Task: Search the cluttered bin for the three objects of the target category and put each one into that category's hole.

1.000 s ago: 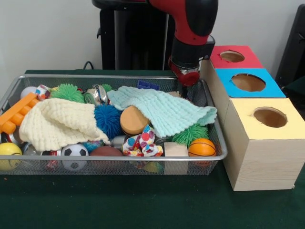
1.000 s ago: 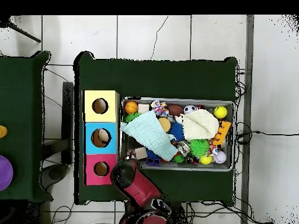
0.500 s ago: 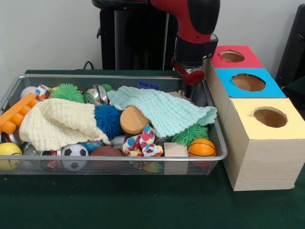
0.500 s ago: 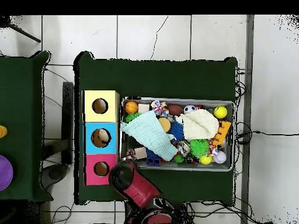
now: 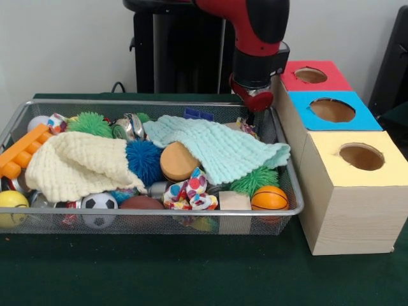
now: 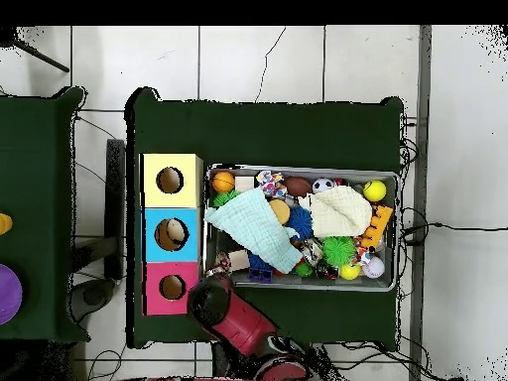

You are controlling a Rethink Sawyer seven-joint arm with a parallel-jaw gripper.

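Observation:
The wire bin is heaped with toys under a mint cloth and a cream cloth. At its right stand three boxes with round holes: red, blue and yellow. My gripper hangs over the bin's far right corner, beside the red box. A small multicoloured piece sits right under it, at the mint cloth's edge. In the overhead view the red arm hides the gripper, and something pale lies in the blue hole.
The bin also holds an orange basketball, green spiky balls, a blue spiky ball, a tan disc, a patterned bundle, a soccer ball, a yellow ball and an orange plastic toy.
The gripper shifted slightly over the bin's far right corner, staying at about the same height. The small multicoloured piece now shows beneath it.

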